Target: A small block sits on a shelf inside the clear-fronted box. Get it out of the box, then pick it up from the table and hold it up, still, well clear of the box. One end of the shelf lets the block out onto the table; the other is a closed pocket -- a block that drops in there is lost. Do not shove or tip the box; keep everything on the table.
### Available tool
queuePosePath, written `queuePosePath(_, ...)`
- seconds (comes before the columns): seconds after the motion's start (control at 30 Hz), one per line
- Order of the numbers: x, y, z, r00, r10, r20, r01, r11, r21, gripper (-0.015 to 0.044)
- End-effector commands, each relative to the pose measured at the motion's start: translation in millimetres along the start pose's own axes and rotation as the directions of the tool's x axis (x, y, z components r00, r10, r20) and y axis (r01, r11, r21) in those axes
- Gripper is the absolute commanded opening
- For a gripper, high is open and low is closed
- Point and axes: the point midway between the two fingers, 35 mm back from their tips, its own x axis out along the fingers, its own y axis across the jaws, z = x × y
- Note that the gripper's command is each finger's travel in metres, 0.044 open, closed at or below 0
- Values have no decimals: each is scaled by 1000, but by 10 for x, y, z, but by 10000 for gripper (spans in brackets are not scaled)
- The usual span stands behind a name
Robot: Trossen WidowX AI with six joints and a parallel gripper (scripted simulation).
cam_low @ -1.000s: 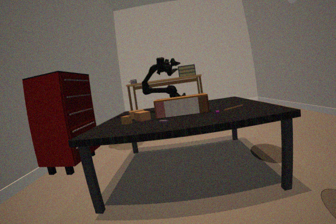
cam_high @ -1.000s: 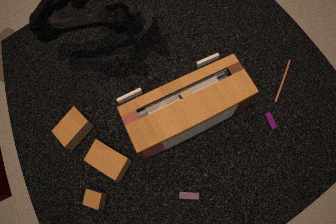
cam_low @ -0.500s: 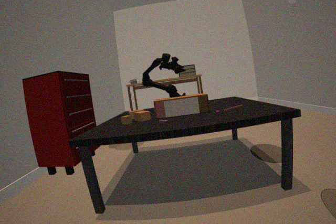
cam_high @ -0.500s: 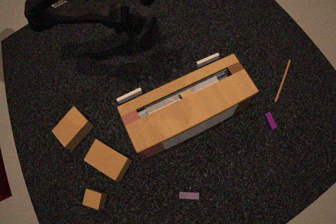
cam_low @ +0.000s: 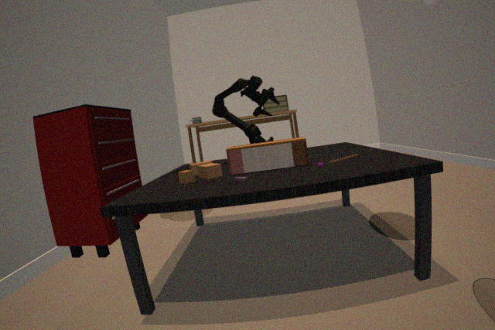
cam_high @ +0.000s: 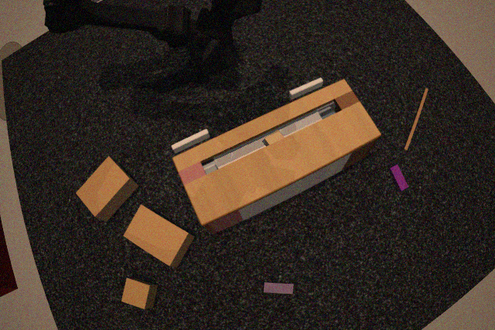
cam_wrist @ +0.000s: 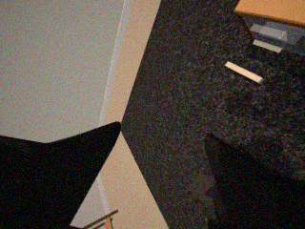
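The long wooden box (cam_high: pixel 288 158) (cam_low: pixel 300 152) (cam_wrist: pixel 276 9) stands on the dark table, with a slot along its top and a clear panel on its long side. One end is reddish, the other brown. Through the slot, near mid-length, a small wood-coloured piece (cam_high: pixel 274 137) shows on the pale shelf (cam_high: pixel 240 154); it looks like the block. The roof hides part of it. My gripper (cam_low: pixel 274 108) (cam_wrist: pixel 162 132) is open and empty, raised high behind the box and apart from it. Its fingertips cannot be made out in the top view.
Several wooden blocks (cam_high: pixel 103 186) (cam_high: pixel 155 235) (cam_high: pixel 135 293) stand beyond the reddish end. Two pale bars (cam_high: pixel 190 141) (cam_high: pixel 305 88) lie behind the box. An orange stick (cam_high: pixel 416 118) and a magenta piece (cam_high: pixel 398 178) lie beyond the brown end. A pink piece (cam_high: pixel 278 287) lies in front.
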Motion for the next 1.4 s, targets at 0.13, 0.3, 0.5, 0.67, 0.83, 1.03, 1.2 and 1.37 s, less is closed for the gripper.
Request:
queuePosePath(0.13, 253, -683, 646, 872, -481, -94, 325, 424, 845, 400)
queuePosePath(0.3, 317, -891, 800, 789, -601, -131, 278, 158, 948, 400)
queuePosePath(0.5, 389, -1132, 976, 671, -722, -167, 126, -111, 986, 400)
queuePosePath(0.67, 451, -1325, 1119, 563, -805, -188, -56, -263, 963, 400)
queuePosePath(0.83, 489, -1428, 1198, 500, -844, -194, -169, -315, 934, 400)
queuePosePath(1.03, 489, -1428, 1198, 500, -844, -194, -169, -315, 934, 400)
queuePosePath(1.2, 489, -1428, 1198, 500, -844, -194, -169, -315, 934, 400)
queuePosePath(1.37, 489, -1428, 1198, 500, -844, -194, -169, -315, 934, 400)
